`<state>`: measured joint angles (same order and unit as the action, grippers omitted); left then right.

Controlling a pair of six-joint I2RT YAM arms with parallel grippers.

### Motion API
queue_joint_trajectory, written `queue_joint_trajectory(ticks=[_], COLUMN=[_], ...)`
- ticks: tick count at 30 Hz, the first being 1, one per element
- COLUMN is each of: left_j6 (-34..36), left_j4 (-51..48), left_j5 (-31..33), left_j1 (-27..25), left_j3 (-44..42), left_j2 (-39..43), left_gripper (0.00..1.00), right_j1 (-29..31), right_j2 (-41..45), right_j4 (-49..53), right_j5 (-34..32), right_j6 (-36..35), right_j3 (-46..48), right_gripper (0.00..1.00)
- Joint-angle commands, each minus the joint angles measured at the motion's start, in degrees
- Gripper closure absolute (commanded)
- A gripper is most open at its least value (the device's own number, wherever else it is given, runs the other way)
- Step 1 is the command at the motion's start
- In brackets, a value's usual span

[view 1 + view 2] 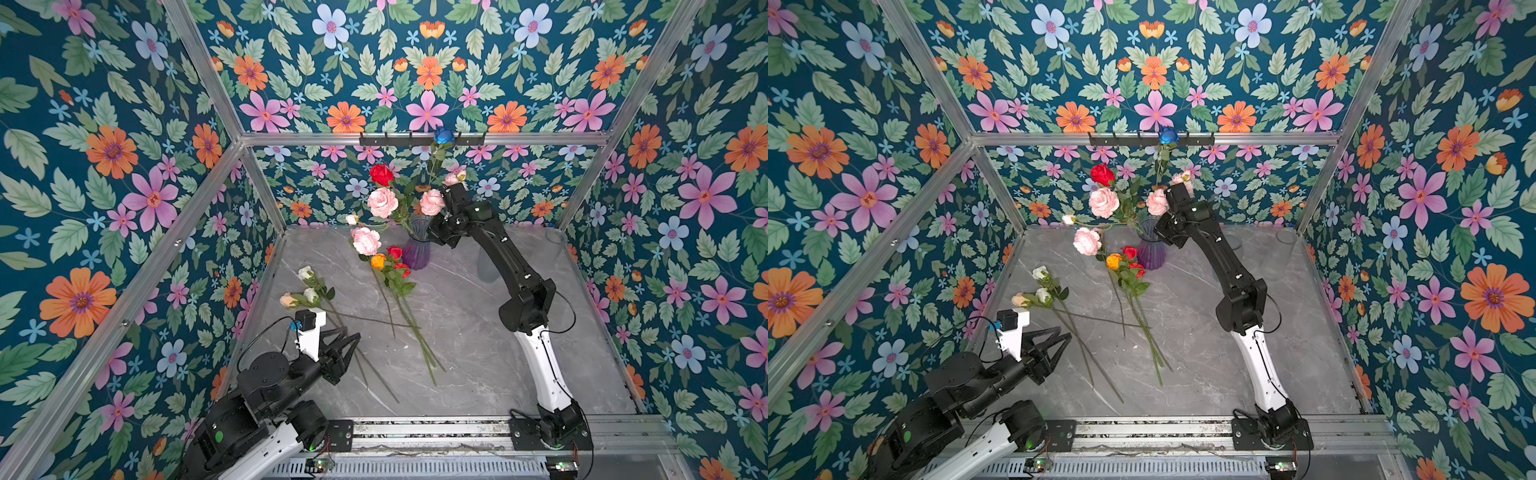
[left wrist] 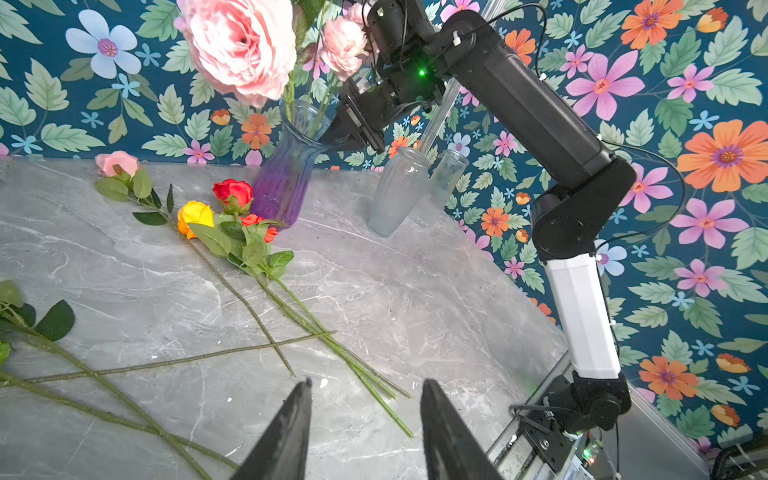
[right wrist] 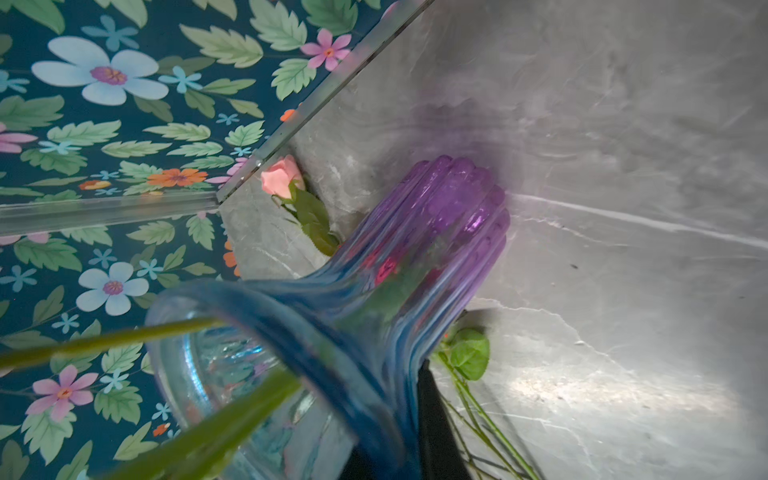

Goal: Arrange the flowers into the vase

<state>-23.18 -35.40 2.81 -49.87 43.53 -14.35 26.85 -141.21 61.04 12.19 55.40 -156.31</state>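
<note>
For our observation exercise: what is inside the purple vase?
Green stems stand inside the vase, carrying pink blooms, a red rose and a blue rose above its rim. Tinted glass hides their lower ends, and the right tool covers part of the mouth.

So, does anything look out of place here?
Yes: one pink bloom leans far sideways out of the purple vase, and the blue rose towers above the rest, so the bouquet looks lopsided.
</note>
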Motion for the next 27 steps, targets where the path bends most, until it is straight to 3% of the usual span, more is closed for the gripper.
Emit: queue_joint_trajectory(ticks=[1, 10, 22, 27], left_j6=[0.95, 1.18, 1.38, 1.49], left_j4=[2.26, 2.53, 2.78, 2.88], left_j5=[-1.8, -2.73, -3.55, -4.21], left_j1=[0.93, 2.2, 3.1, 4.01], left_j3=[0.06, -0.13, -0.24, -0.26], left_j2=[-0.33, 0.42, 0.0, -0.48], left_gripper=[0.54, 0.54, 0.54, 0.54], right_j1=[2.39, 7.6, 3.69, 2.79], right_j2=[-1.6, -1.84, 3.09, 2.38], right_j4=[-5.55, -8.84, 0.56, 1.06], right_j5=[5.15, 8.79, -3.32, -1.92], right_j6=[3.05, 4.81, -0.73, -0.33], right_j3=[-0.96, -1.63, -2.5, -3.27], right_gripper=[1.0, 1.0, 1.0, 1.0])
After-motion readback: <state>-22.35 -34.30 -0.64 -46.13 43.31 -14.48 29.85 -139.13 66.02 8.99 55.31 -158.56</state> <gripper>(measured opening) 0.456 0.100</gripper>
